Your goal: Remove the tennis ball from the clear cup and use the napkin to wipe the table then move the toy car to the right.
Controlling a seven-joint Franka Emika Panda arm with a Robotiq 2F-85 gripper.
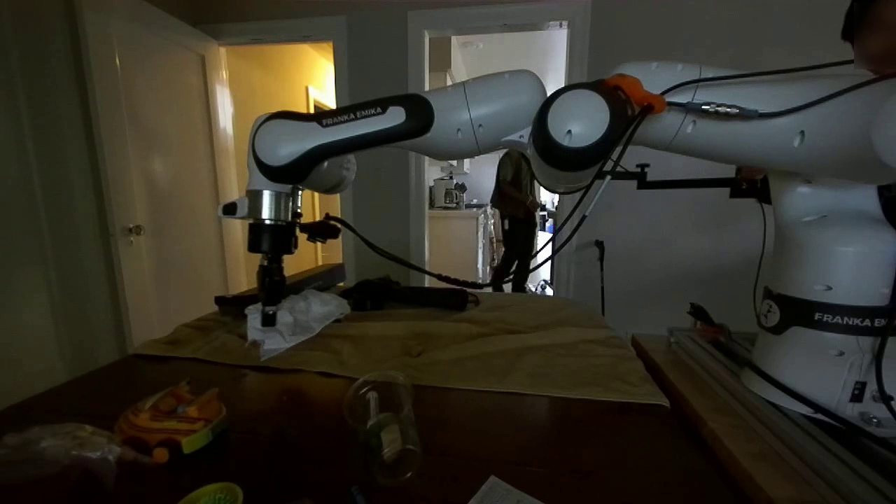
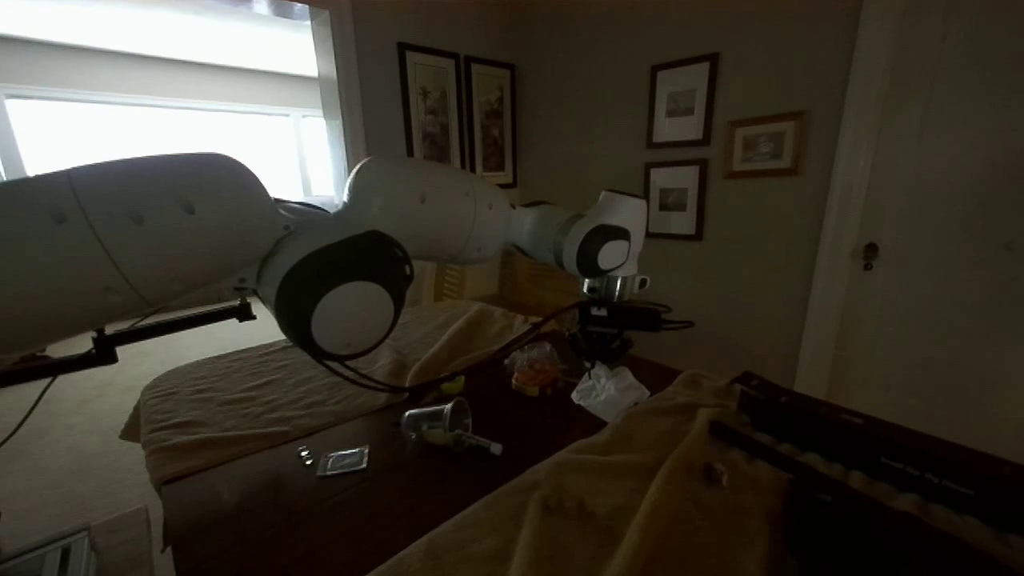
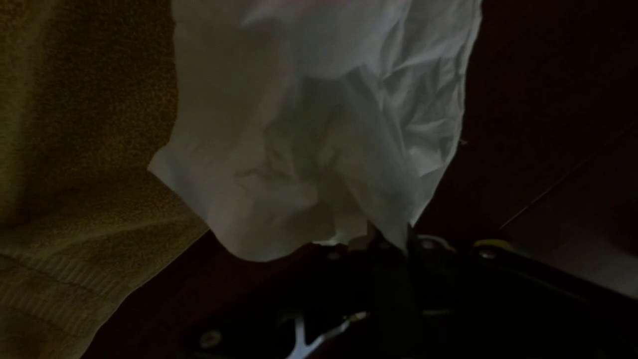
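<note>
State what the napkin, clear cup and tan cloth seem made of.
Napkin: thin, matte paper, perhaps cloth, judging by its creases.
Clear cup: glossy, see-through plastic or possibly glass; light glints off its rim.
Tan cloth: matte terry towelling, perhaps cotton, from its fuzzy nap and ribbed band.

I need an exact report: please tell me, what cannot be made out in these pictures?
Yellow-green object: cut off by the bottom edge in an exterior view.
Plastic bag: cut off by the left edge in an exterior view.
Anything under the napkin: hidden by it in the wrist view.
Lettering on the dark object: too small in an exterior view.
</note>
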